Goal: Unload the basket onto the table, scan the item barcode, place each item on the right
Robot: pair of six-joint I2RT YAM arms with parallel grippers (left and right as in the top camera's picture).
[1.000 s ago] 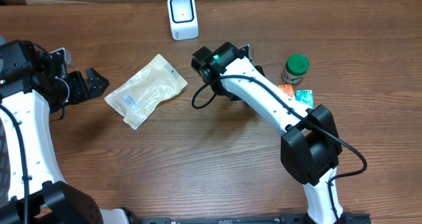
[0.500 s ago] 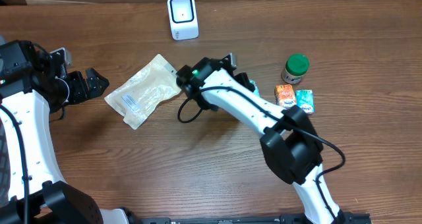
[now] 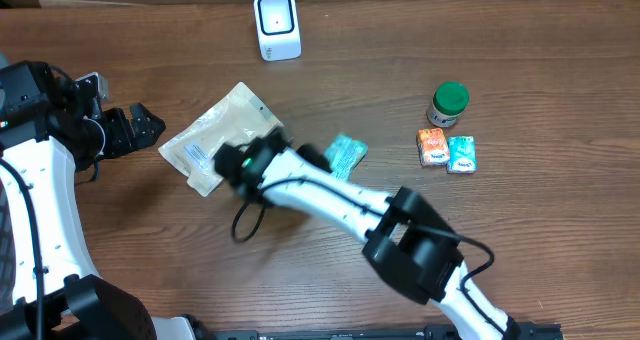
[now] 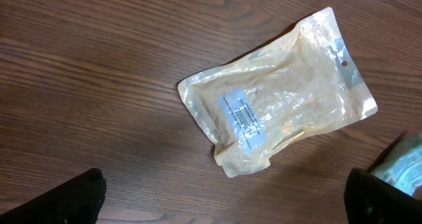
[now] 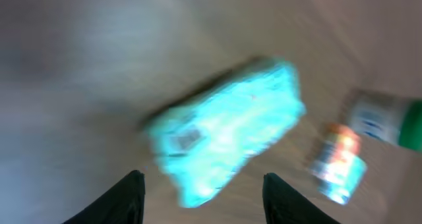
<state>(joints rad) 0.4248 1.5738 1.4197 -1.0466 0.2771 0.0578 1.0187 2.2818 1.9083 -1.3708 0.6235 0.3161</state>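
**Brown wood-grain table** (image 3: 540, 60), seen from above and from both wrists. A white box-shaped barcode scanner (image 3: 277, 25) stands at the far edge. A clear, yellowish plastic pouch (image 4: 277, 112) lies flat left of centre with its white printed label (image 4: 242, 117) facing up, well apart from the scanner. A flat teal packet (image 3: 345, 153) lies just beside the right arm, likewise well apart from the scanner. A green-capped jar (image 3: 448, 103), a small orange packet (image 3: 432, 145) and a small teal packet (image 3: 461, 153) sit together at the right.

Left gripper (image 3: 138, 128): jaws spread wide, empty, pointed toward the pouch. Right gripper (image 5: 204, 194): fingers apart, nothing between them; its blurred view looks onto the flat teal packet.

Progress, as judged: no item is held or presented to the scanner, and whether any has been scanned cannot be told. Left to do: grasp an item and turn its barcode to the scanner window.
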